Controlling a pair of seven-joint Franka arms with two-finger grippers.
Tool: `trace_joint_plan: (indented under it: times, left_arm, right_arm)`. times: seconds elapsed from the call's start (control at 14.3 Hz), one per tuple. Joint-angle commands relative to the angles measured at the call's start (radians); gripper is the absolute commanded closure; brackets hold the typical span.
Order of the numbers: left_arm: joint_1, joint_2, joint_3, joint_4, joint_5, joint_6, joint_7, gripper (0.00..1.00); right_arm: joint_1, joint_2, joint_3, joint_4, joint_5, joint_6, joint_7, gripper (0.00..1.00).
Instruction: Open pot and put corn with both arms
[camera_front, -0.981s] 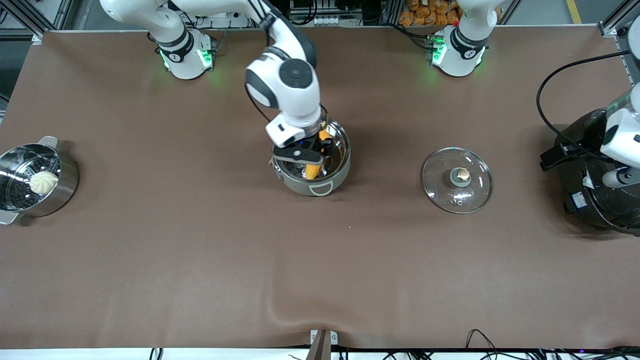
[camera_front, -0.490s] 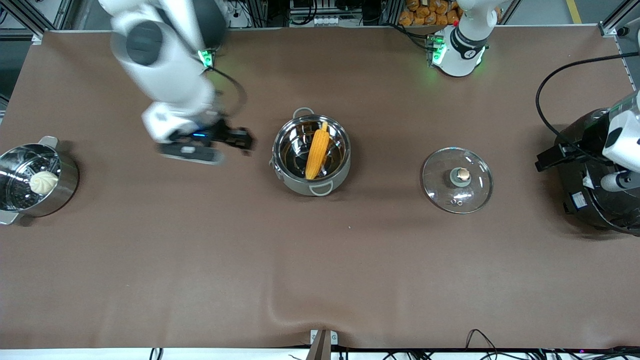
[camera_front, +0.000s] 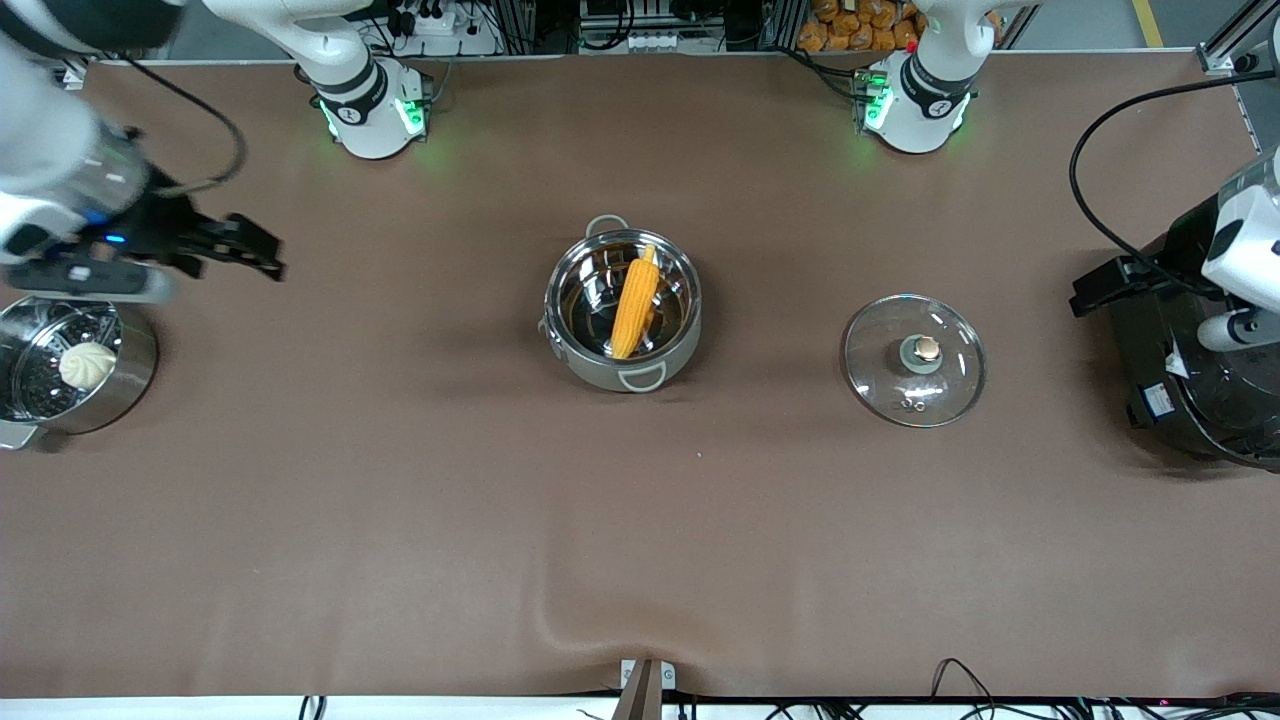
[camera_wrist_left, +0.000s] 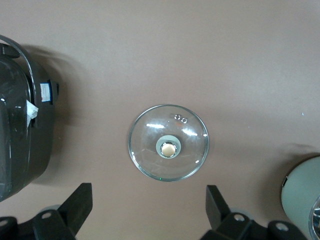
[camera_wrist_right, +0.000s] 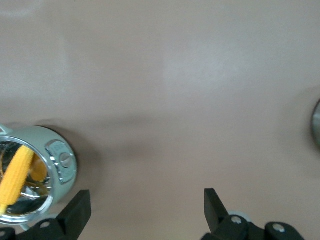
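Both grippers stand released and empty: my right gripper (camera_front: 225, 250) hangs over the worktop (camera_front: 400, 500) by the steamer pot (camera_front: 70, 365). At mid-worktop the corn (camera_front: 636, 303) lies inside the pot (camera_front: 622, 312), long axis slanting rim to rim. Its glass lid (camera_front: 914, 359) rests flat nearer my left gripper (camera_wrist_left: 149, 210), which I judge better placed to reach it.

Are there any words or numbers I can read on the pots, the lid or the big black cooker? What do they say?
None can be read.
Large black rice cooker: white labels, print too small.
Clear glass lid with tan knob: small marks near the rim, not readable.
Round grey-green pot with steel inside, holding the yellow corn cob: no text seen.
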Motion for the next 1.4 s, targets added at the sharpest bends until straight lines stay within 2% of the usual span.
trace_joint_plan:
  times: [0.0, 0.14, 0.35, 0.77, 1.05, 1.33]
  left_arm:
    - [-0.012, -0.083, 0.027, -0.092, -0.033, 0.036, 0.05, 0.0]
    - [-0.026, -0.098, 0.029, -0.093, -0.033, 0.007, 0.049, 0.0]
    - [-0.03, -0.112, 0.029, -0.1, -0.017, -0.028, 0.061, 0.0]
    - [-0.058, -0.12, 0.035, -0.083, -0.004, -0.047, 0.094, 0.0]
    - [-0.063, -0.112, 0.026, -0.063, 0.074, -0.067, 0.096, 0.0]
    - [-0.056, -0.111, 0.034, -0.058, 0.062, -0.076, 0.099, 0.0]
  right_arm:
    - [-0.049, -0.033, -0.032, -0.019, 0.0, -0.011, -0.113, 0.0]
    - [-0.047, -0.039, -0.085, -0.019, -0.032, -0.014, -0.173, 0.0]
    - [-0.047, -0.045, -0.113, -0.019, -0.066, -0.027, -0.238, 0.0]
    - [-0.047, -0.061, -0.113, -0.039, -0.106, -0.018, -0.288, 0.0]
    - [-0.05, -0.062, -0.115, -0.053, -0.091, -0.015, -0.283, 0.0]
    - [-0.049, -0.057, -0.113, -0.055, -0.077, -0.024, -0.224, 0.0]
